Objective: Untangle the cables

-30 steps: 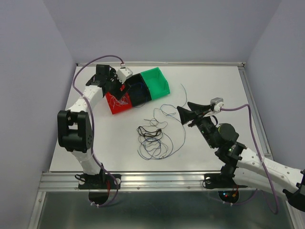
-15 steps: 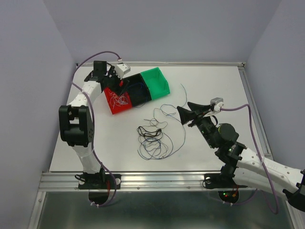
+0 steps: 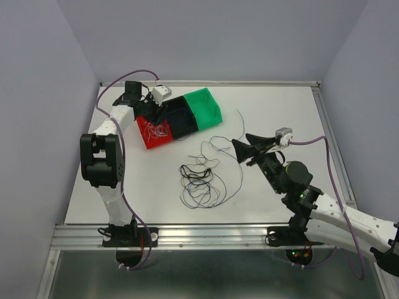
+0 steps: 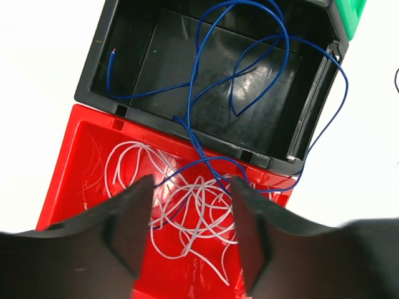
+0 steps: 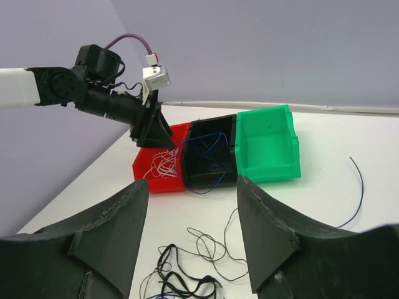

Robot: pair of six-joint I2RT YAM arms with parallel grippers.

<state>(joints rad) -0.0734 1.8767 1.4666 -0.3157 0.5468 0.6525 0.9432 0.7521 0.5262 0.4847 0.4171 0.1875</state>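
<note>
A tangle of thin black and dark cables lies mid-table, also in the right wrist view. White cables lie in the red bin; a dark blue cable loops in the black bin, crossing into the red bin and over its right wall. A lone blue cable lies right of the green bin. My left gripper is open and empty above the red bin. My right gripper is open and empty, right of the tangle.
Red bin, black bin and green bin stand in a row at the back left. The table's raised rim runs along the right side. The left arm's purple cord arcs over the back left corner.
My left gripper has barely moved and is still over the red bin. The right arm and the tangle have not moved.
</note>
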